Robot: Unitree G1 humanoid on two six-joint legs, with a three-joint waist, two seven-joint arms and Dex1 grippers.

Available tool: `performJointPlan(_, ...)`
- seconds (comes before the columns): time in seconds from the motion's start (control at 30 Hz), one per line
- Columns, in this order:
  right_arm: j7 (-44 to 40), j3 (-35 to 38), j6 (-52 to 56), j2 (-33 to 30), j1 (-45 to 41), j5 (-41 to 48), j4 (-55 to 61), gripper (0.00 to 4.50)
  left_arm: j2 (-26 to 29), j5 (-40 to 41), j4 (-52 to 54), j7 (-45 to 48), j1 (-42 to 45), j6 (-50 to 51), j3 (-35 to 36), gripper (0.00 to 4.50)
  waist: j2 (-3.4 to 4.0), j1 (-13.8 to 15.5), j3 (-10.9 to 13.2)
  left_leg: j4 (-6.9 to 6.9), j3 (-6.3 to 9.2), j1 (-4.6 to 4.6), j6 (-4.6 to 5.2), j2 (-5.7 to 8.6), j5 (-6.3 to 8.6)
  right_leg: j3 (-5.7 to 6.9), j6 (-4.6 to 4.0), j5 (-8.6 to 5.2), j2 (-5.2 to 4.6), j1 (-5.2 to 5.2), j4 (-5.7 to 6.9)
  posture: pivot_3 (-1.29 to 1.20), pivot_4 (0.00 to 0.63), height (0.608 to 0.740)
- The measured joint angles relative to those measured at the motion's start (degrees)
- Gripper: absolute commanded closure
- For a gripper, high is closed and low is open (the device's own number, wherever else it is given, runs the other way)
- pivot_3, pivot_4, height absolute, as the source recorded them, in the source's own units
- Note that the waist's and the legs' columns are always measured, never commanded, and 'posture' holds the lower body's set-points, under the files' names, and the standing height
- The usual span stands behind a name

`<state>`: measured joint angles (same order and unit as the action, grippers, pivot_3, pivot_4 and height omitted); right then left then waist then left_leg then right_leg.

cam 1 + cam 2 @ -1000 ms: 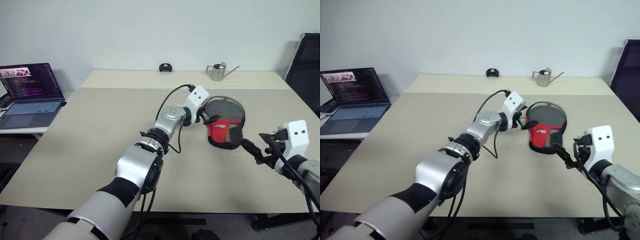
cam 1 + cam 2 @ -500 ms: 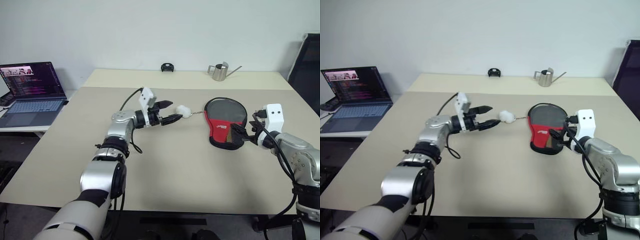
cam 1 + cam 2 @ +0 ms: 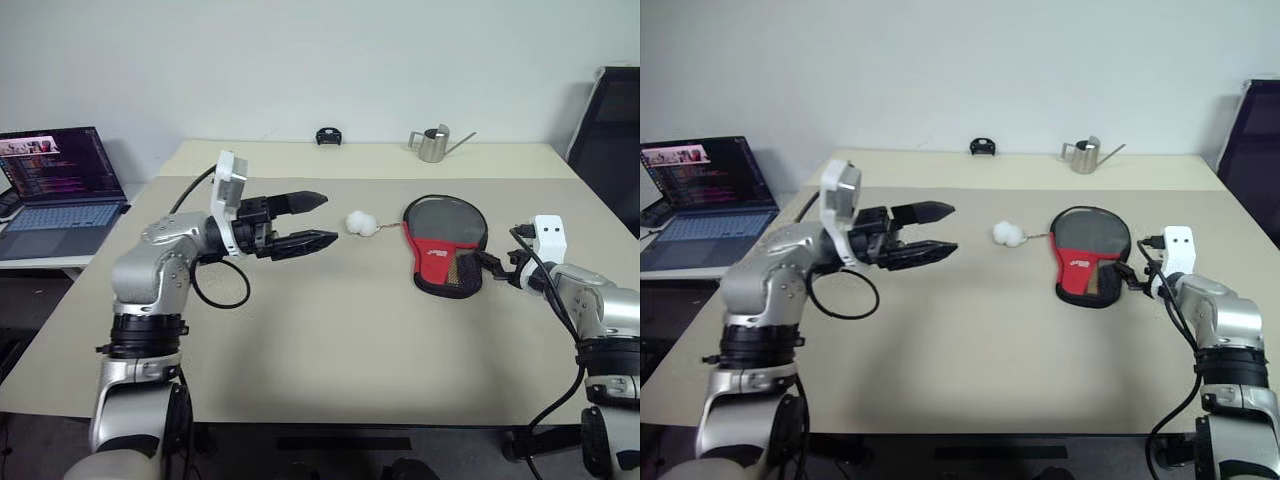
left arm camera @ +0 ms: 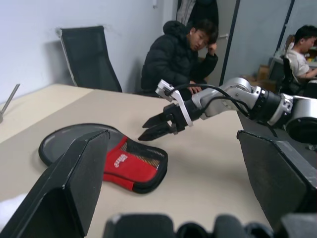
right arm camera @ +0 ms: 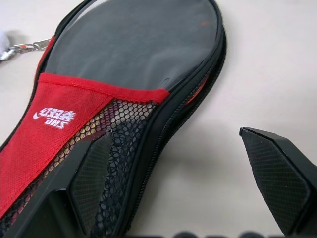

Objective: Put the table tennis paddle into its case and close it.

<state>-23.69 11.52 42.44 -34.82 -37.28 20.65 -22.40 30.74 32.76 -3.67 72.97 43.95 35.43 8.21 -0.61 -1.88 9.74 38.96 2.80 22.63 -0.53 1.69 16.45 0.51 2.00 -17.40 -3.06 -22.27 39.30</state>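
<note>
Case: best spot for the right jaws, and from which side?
Grip the case at its narrow mesh-pocket end, probably from the robot's right, where the right gripper sits with jaws open. It lies flat; that edge is raised enough to pinch.

Left hand [image 3: 312, 221] back from case [image 3: 445, 245]

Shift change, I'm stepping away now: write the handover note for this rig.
Left gripper: open, empty, raised over the table, apart from the case.
Right gripper: open, empty, at the case's narrow end.
Case: flat on the table; the paddle is inside, its red edge showing through the unzipped side.
White fluffy charm lies beside the case.
Done: paddle in.
Left: close the zip.
</note>
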Motion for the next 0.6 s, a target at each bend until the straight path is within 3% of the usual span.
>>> performJointPlan(0.6,-4.24,-6.04,-16.33,4.76,-12.92,-10.73,-26.91,0.01,3.84,0.23,1.05,-1.34,-2.08,-1.04,-1.31,0.0,-0.01,-0.95,0.0,0.0,-0.11,-0.15,-0.03,-0.03,-0.02,-0.09,0.0,0.0,0.01,0.03,0.1,0.0,0.15,0.74)
